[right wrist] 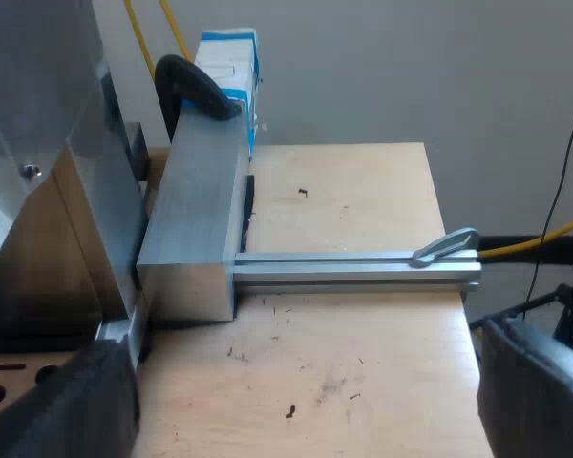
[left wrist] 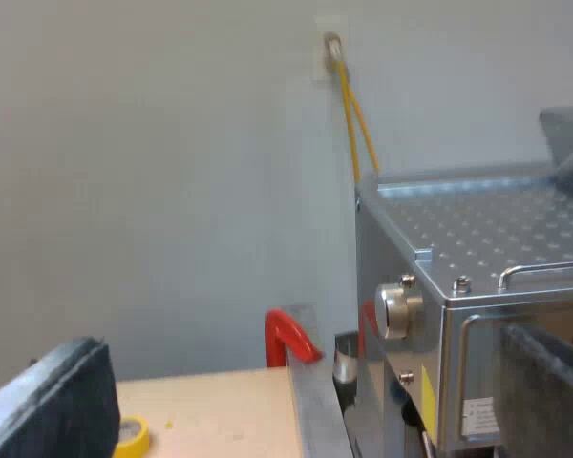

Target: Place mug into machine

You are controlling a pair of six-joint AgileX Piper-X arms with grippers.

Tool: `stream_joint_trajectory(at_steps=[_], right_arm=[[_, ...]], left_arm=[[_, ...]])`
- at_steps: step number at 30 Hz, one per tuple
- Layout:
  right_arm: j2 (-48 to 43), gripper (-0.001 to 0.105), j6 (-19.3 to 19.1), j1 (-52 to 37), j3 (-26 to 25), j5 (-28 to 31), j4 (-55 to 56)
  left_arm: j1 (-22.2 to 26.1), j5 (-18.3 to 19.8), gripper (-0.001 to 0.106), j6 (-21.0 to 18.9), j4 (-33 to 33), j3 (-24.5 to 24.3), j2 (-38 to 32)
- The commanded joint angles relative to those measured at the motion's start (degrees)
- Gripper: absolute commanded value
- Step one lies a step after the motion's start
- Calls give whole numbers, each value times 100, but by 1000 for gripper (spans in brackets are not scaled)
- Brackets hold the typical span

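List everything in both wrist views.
espresso machine: one, silver, by the table's edge
bean hopper: one, dark grey, atop the machine
red clamp: one, red, table edge by the machine
tape roll: one, yellow, on the table
table: one, light wood, bearing blocks and rail
metal blocks: two, grey, on the table, one on each side of the machine
rail: one, silver, across the table from one block
black clamp: one, black, on the block's far end
carton: one, blue and white, behind the block
left pincer: one, black, open, empty
right pincer: one, black, open, empty
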Motion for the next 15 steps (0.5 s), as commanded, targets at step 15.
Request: stream_joint_trajectory(at_steps=[15], right_arm=[[-1653,74,139,32,993,-453,149]], left_arm=[[-5,-367,81,96,2090,12,-1084]])
